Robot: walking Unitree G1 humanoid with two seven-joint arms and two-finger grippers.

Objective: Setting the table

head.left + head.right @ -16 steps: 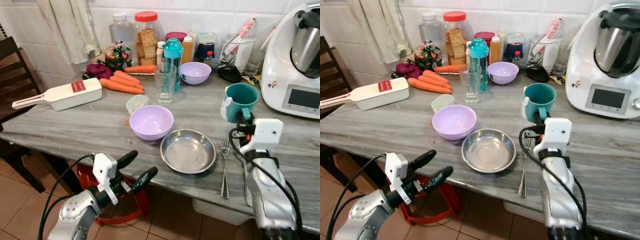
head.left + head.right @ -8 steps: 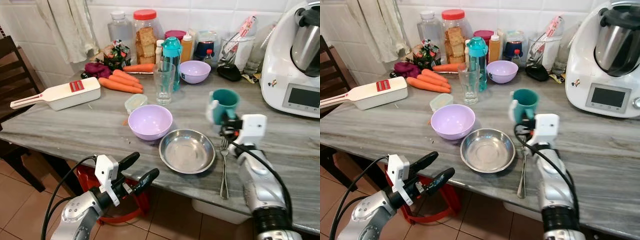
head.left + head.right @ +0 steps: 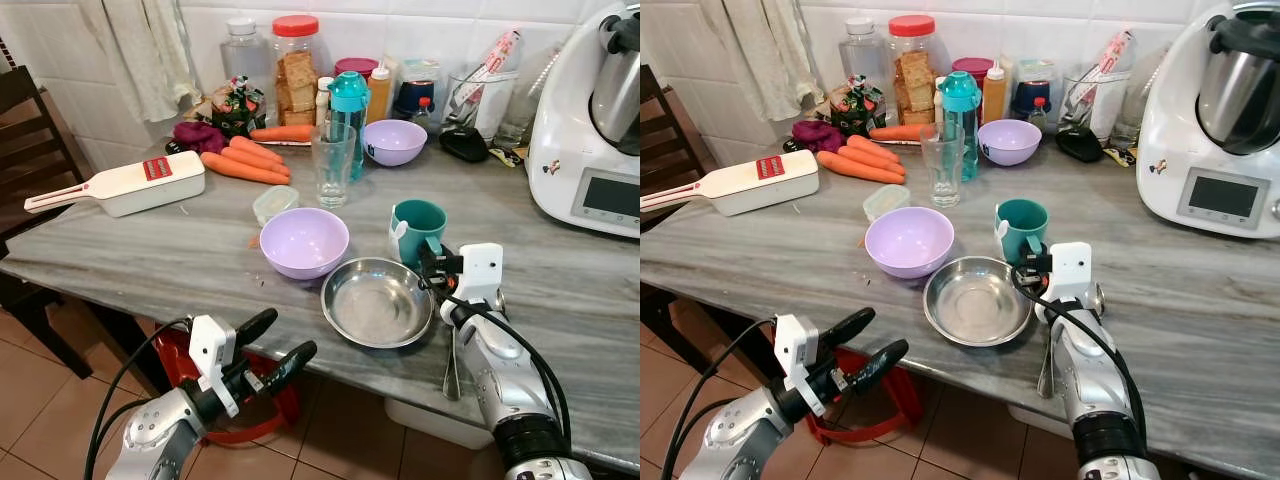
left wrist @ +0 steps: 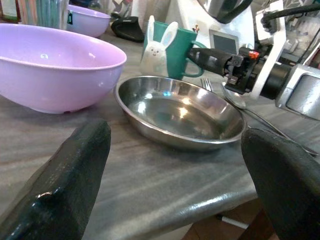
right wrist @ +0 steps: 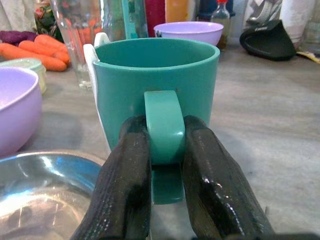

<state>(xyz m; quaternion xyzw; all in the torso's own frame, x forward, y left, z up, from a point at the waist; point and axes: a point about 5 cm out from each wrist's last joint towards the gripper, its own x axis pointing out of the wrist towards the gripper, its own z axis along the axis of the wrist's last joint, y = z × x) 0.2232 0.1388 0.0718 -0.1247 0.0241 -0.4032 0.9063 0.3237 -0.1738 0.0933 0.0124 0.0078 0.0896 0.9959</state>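
Teal mug (image 3: 417, 227) in right gripper (image 5: 166, 165)

You won't find any legible text here: the jar labels and the kitchen machine's (image 3: 592, 110) display are too small to read.

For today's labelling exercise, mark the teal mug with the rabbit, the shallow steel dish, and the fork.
Teal rabbit mug (image 3: 419, 219), left eye view, rim.
Shallow steel dish (image 3: 375, 302), left eye view, inner base.
Metal fork (image 3: 1044, 372), right eye view, handle.

Carrots (image 3: 243, 165) (beside a slicer (image 3: 120, 187))
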